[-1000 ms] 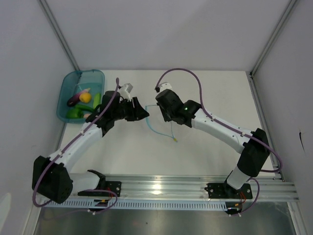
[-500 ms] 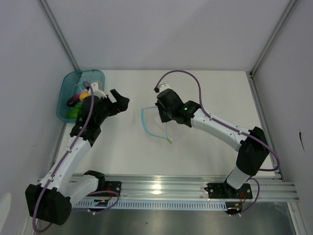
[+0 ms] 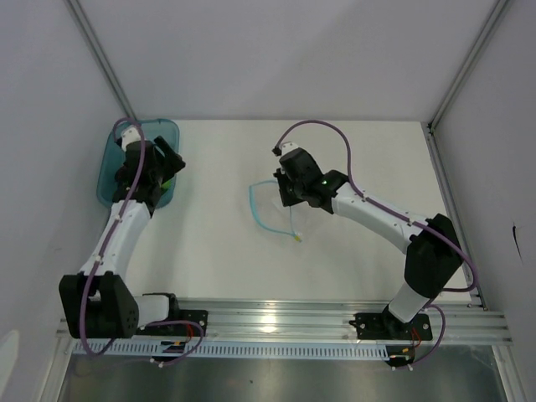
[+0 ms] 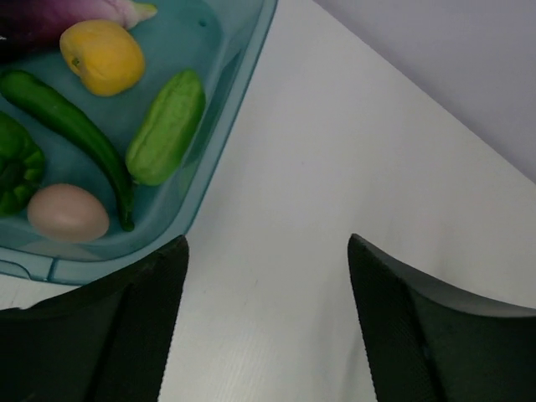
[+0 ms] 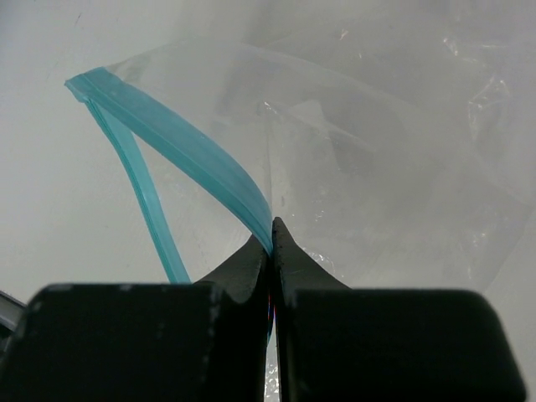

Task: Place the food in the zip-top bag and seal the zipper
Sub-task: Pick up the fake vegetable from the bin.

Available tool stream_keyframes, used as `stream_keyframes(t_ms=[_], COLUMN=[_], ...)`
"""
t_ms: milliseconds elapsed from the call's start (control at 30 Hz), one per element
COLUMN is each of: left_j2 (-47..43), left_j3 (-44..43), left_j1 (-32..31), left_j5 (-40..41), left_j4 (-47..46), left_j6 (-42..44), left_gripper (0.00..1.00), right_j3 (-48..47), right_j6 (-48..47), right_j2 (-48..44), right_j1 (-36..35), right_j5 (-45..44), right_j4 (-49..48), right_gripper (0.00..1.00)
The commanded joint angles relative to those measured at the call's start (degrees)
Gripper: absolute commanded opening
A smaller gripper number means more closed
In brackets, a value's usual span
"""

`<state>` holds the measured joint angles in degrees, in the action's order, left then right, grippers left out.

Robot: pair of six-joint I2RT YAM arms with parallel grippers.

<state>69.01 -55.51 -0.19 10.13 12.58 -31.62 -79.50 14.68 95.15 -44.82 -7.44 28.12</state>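
My left gripper (image 4: 266, 251), jaws apart, has swung from the zip-top bag (image 5: 394, 167) to just beside the tub (image 4: 243, 92), ready to pick food (image 4: 166, 127); my right gripper (image 5: 272, 230) stays clamped on the zipper (image 5: 176, 142).

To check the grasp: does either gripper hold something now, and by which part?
The right gripper pinches the zip-top bag by its light blue zipper strip at the mouth. The left gripper is open and empty.
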Motion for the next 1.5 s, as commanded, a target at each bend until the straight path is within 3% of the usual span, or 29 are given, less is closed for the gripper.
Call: stream_keyframes(t_ms=[0,133,200,267,367,567,733,1100,1467], left_j2=[5.2,8.5,9.3,13.1,17.6,19.7,24.1,32.1,40.1], left_j3=[-4.0,0.3,1.3,-0.6,-8.1,-10.1,-16.6,-25.1,-30.5], left_j1=[5.7,11.9,13.5,15.6,17.0,20.2,22.2,24.1,24.5], left_j5=[-6.0,-13.5,-11.2,-7.9,-0.9,5.7,11.7,9.3,5.5], left_j4=[-1.7,-8.5,-9.4,-1.7,6.5,10.3,21.9,29.1,32.2], left_j6=[-1.6,-6.3,-8.7,-10.1,-10.7,-14.7,-20.7,-27.7,-28.6], left_gripper=[0.76,0.72,0.71,0.69,0.74,0.84,0.86,0.89,0.89], right_j3=[0.6,1.1,1.1,1.3,1.5,1.8,2.6,3.7,4.5], right_j6=[-1.0,-1.5,-1.7,-1.9,-2.1,-1.9,-1.8,-1.8,-2.1], right_j2=[-2.3,-2.9,-2.9,-2.9,-2.8,-2.7,-2.9,-3.1,-3.5], right_j1=[-0.3,-0.4,-0.3,-0.4,-0.3,-0.3,-0.3,-0.2,0.0], right_j5=[0.1,0.0,-0.1,-0.3,-0.2,0.5,1.4,1.7,1.5], right_j4=[-2.5,-2.6,-2.3,-2.3,-2.3,-2.9,-3.7,-4.7,-5.3], right_gripper=[0.0,0.0,0.0,0.0,0.0,0.0,0.0,0.0,0.0])
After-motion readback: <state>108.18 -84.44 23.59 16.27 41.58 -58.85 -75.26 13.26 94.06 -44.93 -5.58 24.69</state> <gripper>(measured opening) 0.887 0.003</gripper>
